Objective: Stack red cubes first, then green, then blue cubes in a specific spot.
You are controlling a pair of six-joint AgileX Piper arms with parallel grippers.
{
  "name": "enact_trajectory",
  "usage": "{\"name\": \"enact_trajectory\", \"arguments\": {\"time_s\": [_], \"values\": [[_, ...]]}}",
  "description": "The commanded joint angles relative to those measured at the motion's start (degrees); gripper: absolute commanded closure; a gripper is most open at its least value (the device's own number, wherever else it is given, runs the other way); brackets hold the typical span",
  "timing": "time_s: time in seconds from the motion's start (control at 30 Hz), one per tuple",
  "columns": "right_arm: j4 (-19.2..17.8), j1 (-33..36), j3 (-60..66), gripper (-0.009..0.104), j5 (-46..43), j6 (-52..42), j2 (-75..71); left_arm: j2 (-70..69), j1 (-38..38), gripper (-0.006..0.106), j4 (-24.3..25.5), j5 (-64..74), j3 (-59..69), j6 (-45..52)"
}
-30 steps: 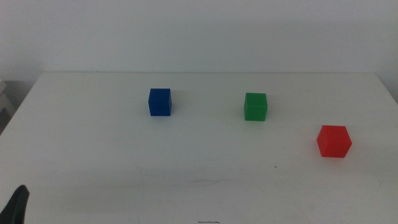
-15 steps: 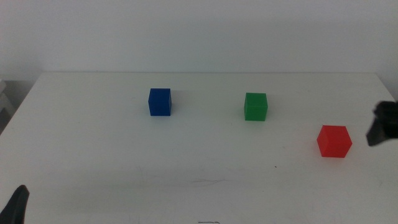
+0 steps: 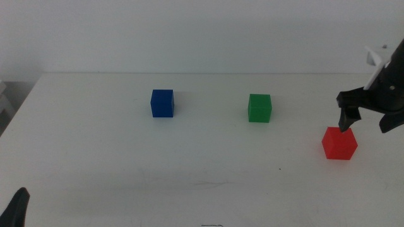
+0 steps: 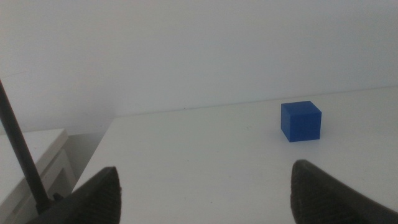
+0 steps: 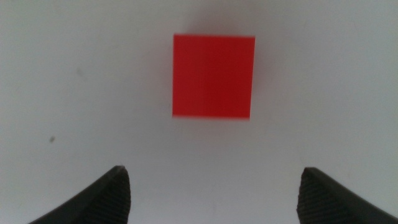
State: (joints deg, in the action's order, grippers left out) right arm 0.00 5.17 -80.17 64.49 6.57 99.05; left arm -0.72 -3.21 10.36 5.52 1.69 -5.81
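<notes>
The red cube [image 3: 339, 143] sits on the white table at the right, with the green cube [image 3: 259, 108] in the middle and the blue cube [image 3: 162, 103] further left. My right gripper [image 3: 365, 122] hangs open just above and slightly behind the red cube; in the right wrist view the red cube [image 5: 214, 76] lies ahead of the wide-apart jaws of the gripper [image 5: 214, 186], not between them. My left gripper [image 4: 202, 186] waits open at the table's near left corner, seen as a dark tip [image 3: 16, 208], facing the blue cube [image 4: 301, 121].
The table's left edge [image 3: 17, 107] drops off beside a pale cabinet [image 4: 37, 162]. A white wall stands behind the table. A thin dark pole stands at the left edge of the left wrist view.
My right arm has come in from the right edge and moved left, now standing over the red cube. The cubes and the left gripper have not moved.
</notes>
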Motion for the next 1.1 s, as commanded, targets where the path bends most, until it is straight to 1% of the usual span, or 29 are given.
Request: {"name": "enact_trajectory", "arguments": {"time_s": [0.0,0.13,0.23,0.37,0.63,0.77,0.87,0.97,1.07], "values": [[-1.4,-0.3,-2.0,0.001,-2.8,-0.5,-0.7,-1.2,0.0,0.007,0.1,-4.4,-0.2,-0.1],[-1.4,-0.3,-2.1,0.001,-5.9,-0.5,1.8,-1.2,0.0,0.007,0.1,-4.4,-0.2,-0.1],[-2.3,-0.3,-2.1,0.001,-7.9,-0.4,3.2,-1.2,0.0,0.007,0.1,-4.4,-0.2,-0.1],[-2.2,-0.3,-2.1,0.001,-10.8,-0.3,4.6,-1.2,0.0,0.007,0.1,-4.4,-0.2,-0.1],[-2.3,-0.3,-2.1,0.001,-12.9,-0.3,7.9,-1.2,0.0,0.007,0.1,-4.4,-0.2,-0.1],[-2.4,-0.3,-2.1,0.004,-13.2,-0.3,9.6,-1.2,0.0,0.007,0.1,-4.4,-0.2,-0.1],[-2.4,-0.3,-2.1,0.011,-13.3,-0.5,10.7,-1.2,0.0,0.007,0.1,-4.4,-0.2,-0.1],[-2.4,-0.3,-2.1,0.026,-13.5,-0.5,11.7,-1.2,0.0,0.007,0.1,-4.4,-0.2,-0.1],[-2.4,-0.2,-2.1,0.053,-14.0,-0.5,12.0,-1.2,0.0,0.007,0.1,-4.4,-0.2,-0.1]]}}
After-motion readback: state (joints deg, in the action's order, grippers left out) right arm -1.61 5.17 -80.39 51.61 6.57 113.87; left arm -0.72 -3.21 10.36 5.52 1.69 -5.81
